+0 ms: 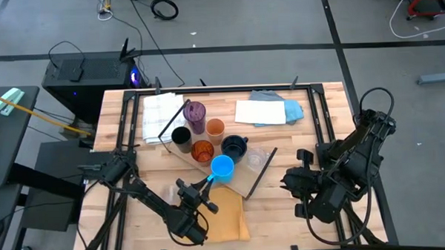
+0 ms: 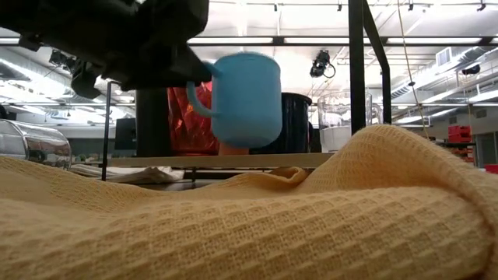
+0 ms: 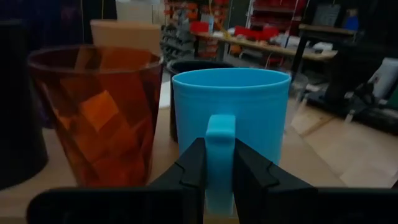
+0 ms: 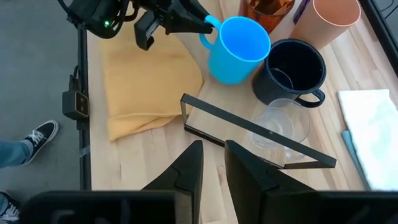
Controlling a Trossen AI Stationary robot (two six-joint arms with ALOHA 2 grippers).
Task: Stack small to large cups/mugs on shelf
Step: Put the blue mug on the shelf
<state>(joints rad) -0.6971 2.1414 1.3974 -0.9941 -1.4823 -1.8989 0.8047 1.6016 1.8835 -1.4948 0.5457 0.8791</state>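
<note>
Shelf (image 1: 243,185) is partly hidden by cups. Yellow cloth (image 2: 311,225) blocks the low view's foreground. Blue mug (image 3: 231,106) is held by its handle, clenched in left gripper (image 3: 219,171), at the shelf's near edge beside amber cup (image 3: 99,112). Right gripper (image 4: 212,163) is parked aside, jaws slightly parted, nothing held.

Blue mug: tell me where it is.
High view, centre: the blue mug sits at the shelf's near edge, beside the amber cup, its handle in the left gripper.

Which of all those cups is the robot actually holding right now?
The bright blue mug. The left gripper pinches its handle between its fingers; the other cups, like the amber ribbed cup beside it, stand free.
</note>
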